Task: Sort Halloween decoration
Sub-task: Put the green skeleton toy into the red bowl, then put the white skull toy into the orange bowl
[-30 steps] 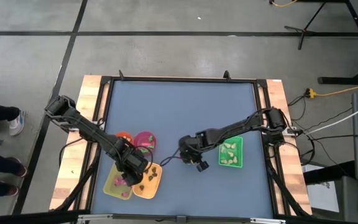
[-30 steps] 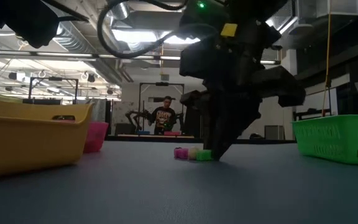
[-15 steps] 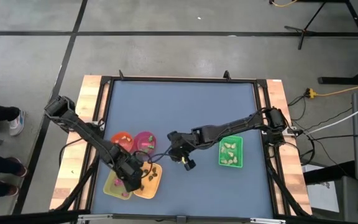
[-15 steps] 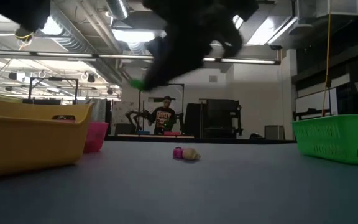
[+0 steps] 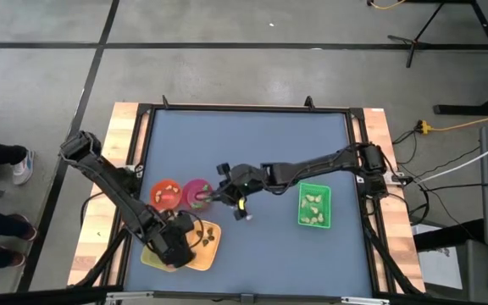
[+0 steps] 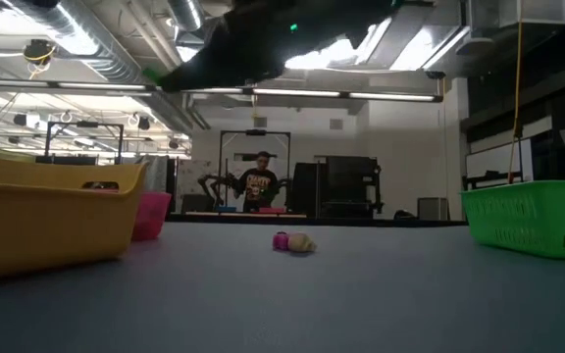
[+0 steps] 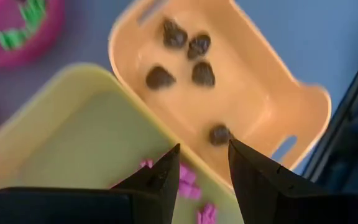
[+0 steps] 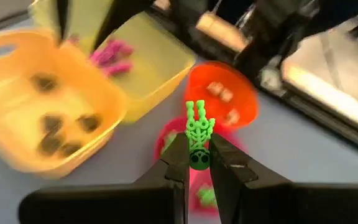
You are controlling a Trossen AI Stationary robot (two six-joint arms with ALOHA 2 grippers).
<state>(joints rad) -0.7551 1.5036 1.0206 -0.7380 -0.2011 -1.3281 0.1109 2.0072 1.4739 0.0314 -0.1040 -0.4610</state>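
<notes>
My right gripper [image 8: 196, 163] is shut on a green skeleton trinket [image 8: 198, 132] and hovers above the pink bowl [image 5: 196, 193], next to the orange bowl [image 5: 166, 194]. My left gripper [image 7: 202, 169] is open and holds nothing. It is above the yellow tray [image 7: 86, 143], where magenta trinkets [image 7: 188, 182] lie, beside the orange tray [image 7: 253, 93] with dark brown trinkets [image 7: 185, 56]. Green trinkets [image 7: 18, 25] lie in the pink bowl. A magenta trinket [image 6: 282, 240] and a cream one [image 6: 303, 242] rest on the table. Cream trinkets [image 5: 313, 207] lie in the green tray. My right gripper pinches the green skeleton trinket by its round head end [image 8: 197, 159] between the two fingers. The body and limbs [image 8: 198, 124] stick out past the fingertips. The trinket is lifted clear of the table and the bowls.
The yellow tray [image 5: 154, 256] and orange tray [image 5: 202, 247] sit side by side near the table's near edge. The green tray [image 5: 314, 206] stands toward the right side. The blue table top [image 5: 252, 144] stretches toward the far edge. A person [image 6: 260, 183] stands far behind the table.
My right gripper has risen from the table with the green trinket and moved toward the table's left, reaching the pink bowl. The magenta and cream trinkets stayed where they were. My left gripper has stayed over the yellow tray.
</notes>
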